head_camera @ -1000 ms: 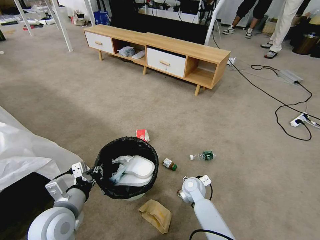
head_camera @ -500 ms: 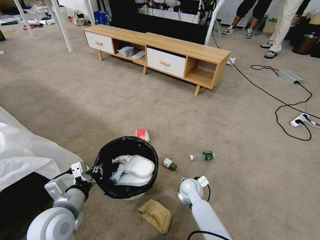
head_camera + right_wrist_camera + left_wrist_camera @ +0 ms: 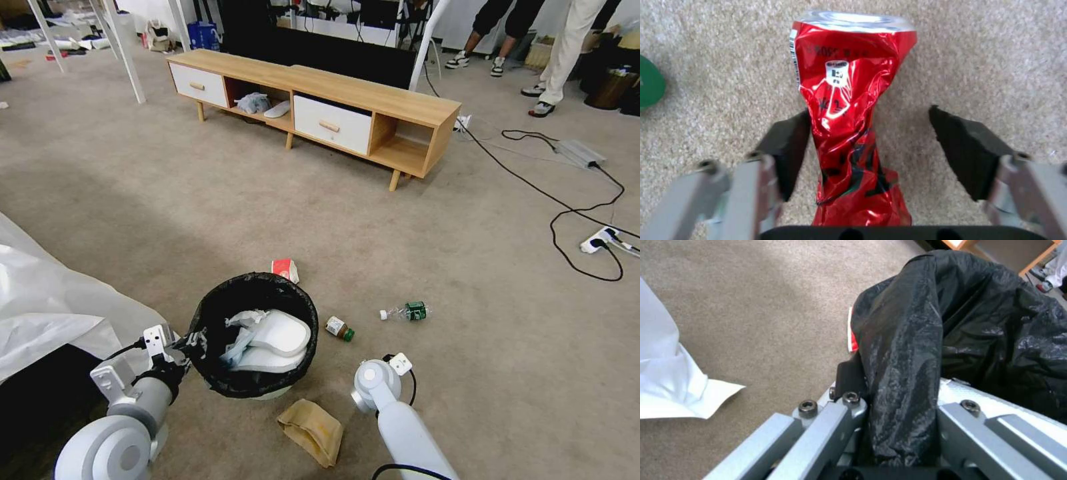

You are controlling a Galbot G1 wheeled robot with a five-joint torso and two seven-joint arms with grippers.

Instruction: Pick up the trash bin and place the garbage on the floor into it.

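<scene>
my left gripper [image 3: 898, 426] is clamped on the rim of the trash bin [image 3: 257, 390], black liner [image 3: 916, 350] pinched between the jaws, one finger outside the rim, the other inside. bin sits on the floor [image 3: 200, 200] at about 7 o'clock in head view, just ahead of my left arm; white foam-like pieces [image 3: 273, 337] and crumpled stuff already inside

my right gripper [image 3: 869, 143] is down at the carpet around 6 o'clock, just right of the bin, jaws spread wide. crushed red can [image 3: 849, 110] lies between the pads [image 3: 789, 146], left pad touching or almost touching its side, right pad clearly apart from it, so not gripped

other garbage on the floor: brown paper bag [image 3: 311, 430] at 6 o'clock just below the bin, red-white packet [image 3: 285, 270] touching the bin's far rim at 12 o'clock from the bin, small jar with green cap [image 3: 339, 329] at 3 o'clock from the bin, clear bottle with green label [image 3: 407, 311] further right, well apart from the bin. green cap edge [image 3: 650, 83] visible near the can in right wrist view

white plastic sheet [image 3: 47, 300] at 9 o'clock, wooden TV cabinet [image 3: 313, 107] at 12 o'clock far off
</scene>
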